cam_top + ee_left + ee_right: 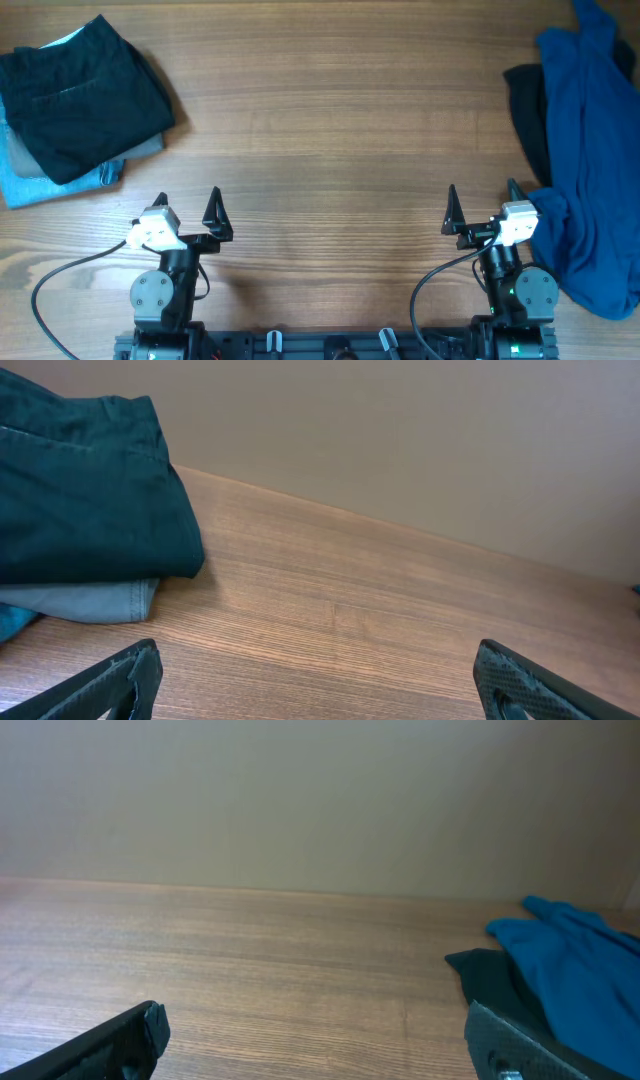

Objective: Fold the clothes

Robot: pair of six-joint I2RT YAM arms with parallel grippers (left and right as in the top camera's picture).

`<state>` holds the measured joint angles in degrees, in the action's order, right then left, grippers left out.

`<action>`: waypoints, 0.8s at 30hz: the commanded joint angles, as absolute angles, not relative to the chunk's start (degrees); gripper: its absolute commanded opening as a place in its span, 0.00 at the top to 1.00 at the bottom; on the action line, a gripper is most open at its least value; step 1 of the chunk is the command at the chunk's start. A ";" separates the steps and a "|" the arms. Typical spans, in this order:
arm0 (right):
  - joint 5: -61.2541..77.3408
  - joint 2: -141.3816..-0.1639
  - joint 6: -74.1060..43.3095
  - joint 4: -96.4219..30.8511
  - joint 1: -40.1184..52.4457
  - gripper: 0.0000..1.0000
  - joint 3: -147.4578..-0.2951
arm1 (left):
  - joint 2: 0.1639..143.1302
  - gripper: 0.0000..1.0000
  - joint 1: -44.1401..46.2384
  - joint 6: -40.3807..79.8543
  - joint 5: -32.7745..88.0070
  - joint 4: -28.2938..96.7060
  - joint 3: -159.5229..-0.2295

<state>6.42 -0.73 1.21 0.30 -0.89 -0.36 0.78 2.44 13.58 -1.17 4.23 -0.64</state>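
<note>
Crumpled deep-blue shirt-like garment (590, 150) heaped along table (330, 120) right edge, long axis far-to-near, over black cloth (522, 105). Right fingers (452, 208) spread, empty, just beside its near end; right arm nearer. Left fingers (215, 208) spread, empty. Folded garment stack (80, 90) at far-left corner.

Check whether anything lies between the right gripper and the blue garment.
Nothing visible does. The open right gripper sits directly beside the blue garment, whose near edge lies next to the gripper's outer finger.
</note>
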 commanded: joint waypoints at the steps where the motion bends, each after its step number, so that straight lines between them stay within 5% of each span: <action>1: 7.35 -0.43 -0.71 0.62 -0.45 0.00 -0.30 | 0.38 0.00 2.00 12.40 -0.49 4.08 -0.32; 14: 4.27 -4.05 -7.66 -9.78 -0.45 0.00 -8.45 | 3.66 0.00 2.00 15.42 0.58 9.80 -4.75; 24: 0.84 -33.01 -7.81 -25.41 -0.45 0.00 -29.19 | 31.31 0.00 2.00 15.20 0.58 21.87 -25.10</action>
<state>2.70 -24.75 -6.72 -22.68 -0.89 -23.27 22.79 2.44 14.94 -0.10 19.44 -18.02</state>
